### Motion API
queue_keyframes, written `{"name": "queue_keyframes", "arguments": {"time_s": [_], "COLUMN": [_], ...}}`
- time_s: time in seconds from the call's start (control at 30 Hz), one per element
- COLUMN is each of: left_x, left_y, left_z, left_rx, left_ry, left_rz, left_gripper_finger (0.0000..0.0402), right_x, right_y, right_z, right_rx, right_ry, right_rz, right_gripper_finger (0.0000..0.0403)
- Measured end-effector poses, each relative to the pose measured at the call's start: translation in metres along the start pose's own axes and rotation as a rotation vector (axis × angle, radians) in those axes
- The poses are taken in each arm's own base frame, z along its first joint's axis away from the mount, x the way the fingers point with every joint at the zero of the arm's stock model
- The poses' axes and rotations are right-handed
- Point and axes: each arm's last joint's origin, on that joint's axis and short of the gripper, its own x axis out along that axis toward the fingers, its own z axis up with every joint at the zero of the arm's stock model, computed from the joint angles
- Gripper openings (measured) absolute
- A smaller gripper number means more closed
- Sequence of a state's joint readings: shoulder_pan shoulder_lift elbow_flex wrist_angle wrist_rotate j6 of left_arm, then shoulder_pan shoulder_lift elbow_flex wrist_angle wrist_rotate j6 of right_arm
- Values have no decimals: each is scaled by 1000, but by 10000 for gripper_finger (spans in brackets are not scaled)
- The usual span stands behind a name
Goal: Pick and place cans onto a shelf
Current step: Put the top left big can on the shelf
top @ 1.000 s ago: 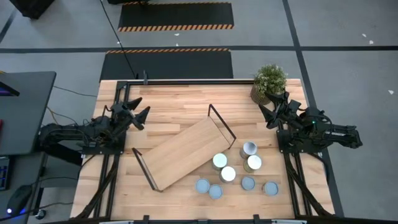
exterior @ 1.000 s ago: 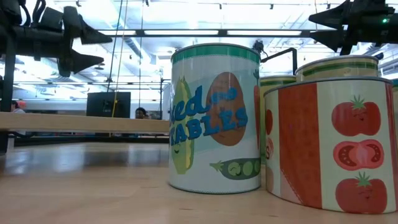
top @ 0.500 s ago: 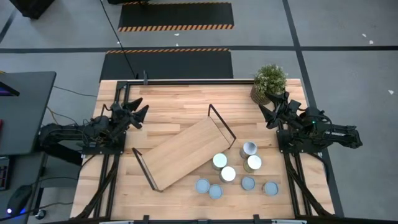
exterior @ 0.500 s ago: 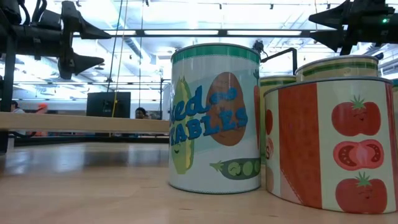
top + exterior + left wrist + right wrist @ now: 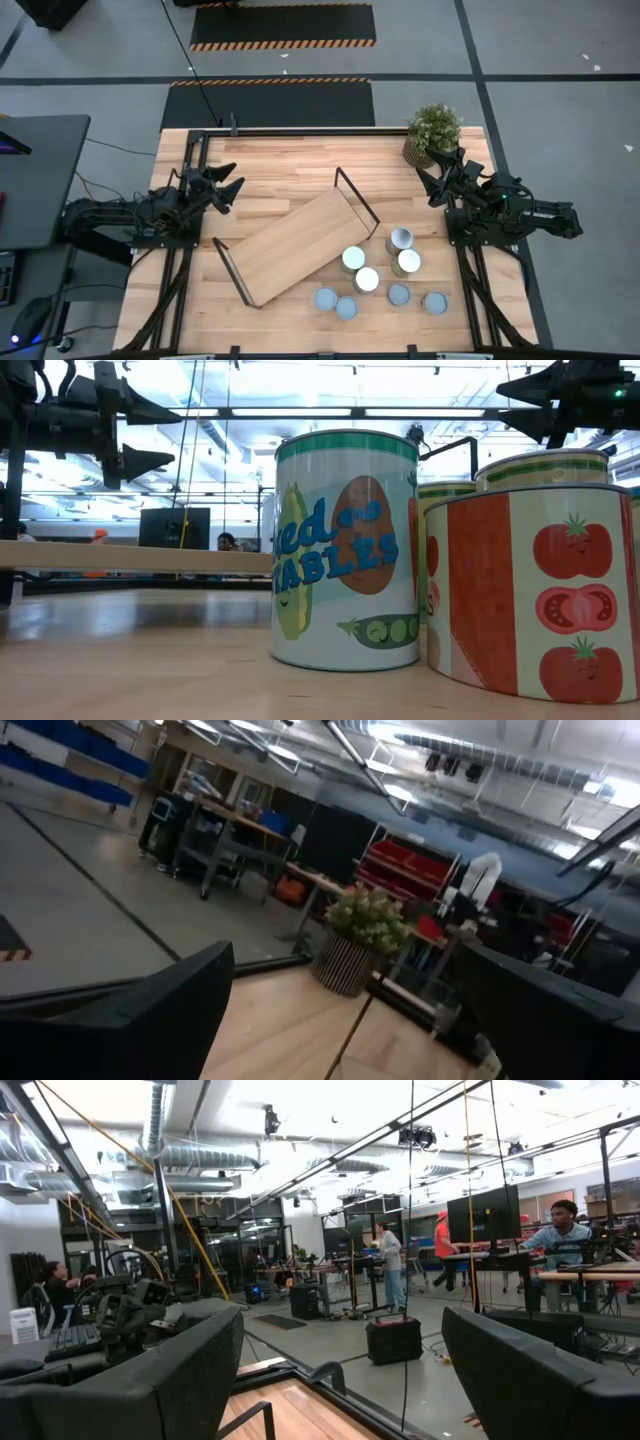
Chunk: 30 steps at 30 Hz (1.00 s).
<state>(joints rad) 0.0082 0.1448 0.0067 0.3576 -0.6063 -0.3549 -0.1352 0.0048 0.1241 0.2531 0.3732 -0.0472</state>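
Note:
Several cans (image 5: 367,280) with round silver or pale tops stand upright on their bases near the table's front right. Up close in the low view are a vegetable-label can (image 5: 345,550) and a tomato-label can (image 5: 535,590). The shelf (image 5: 300,245), a light-wood board with a black wire loop at each short end, lies slantwise mid-table on those loops. My left gripper (image 5: 225,188) hovers open above the table's left side. My right gripper (image 5: 432,180) hovers open at the right side, near the plant. Neither has anything between its fingers.
A potted green plant (image 5: 432,132) stands at the far right corner, just beyond my right gripper, and shows in the left wrist view too (image 5: 365,935). Bare tabletop (image 5: 290,170) lies between the arms, beyond the shelf. People and workbenches show in the room behind.
My left gripper has turned at the wrist where it hovers, rolling a little and swinging its fingertips slightly toward the table's near edge. It stays open. Right arm, cans and shelf have kept still.

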Motion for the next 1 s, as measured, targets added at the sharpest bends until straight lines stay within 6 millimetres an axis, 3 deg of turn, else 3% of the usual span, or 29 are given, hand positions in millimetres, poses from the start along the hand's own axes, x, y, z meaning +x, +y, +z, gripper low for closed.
{"name": "queue_keyframes", "arguments": {"time_s": [0.2, 0.37, 0.53, 0.77, 1.0], "left_x": [0, 4, 13, 23, 32], "left_y": [-6, -21, -32, -42, -63], "left_z": [-1, 17, 19, -2, -17], "left_rx": [-7, 23, 92, 124, 97], "left_ry": [81, 99, 177, 337, 360], "left_rz": [-184, -346, -415, -488, -525], "left_gripper_finger": [389, 389, 389, 389, 389], "right_x": [0, 0, 0, 0, 0], "right_y": [0, 0, 0, 0, 0], "right_z": [0, 0, 0, 0, 5], "right_rx": [0, 0, 0, 5, 48], "right_ry": [0, 0, 0, 0, -55], "right_rz": [0, 0, 0, 0, -1], "right_gripper_finger": [348, 348, 348, 348, 348]}}
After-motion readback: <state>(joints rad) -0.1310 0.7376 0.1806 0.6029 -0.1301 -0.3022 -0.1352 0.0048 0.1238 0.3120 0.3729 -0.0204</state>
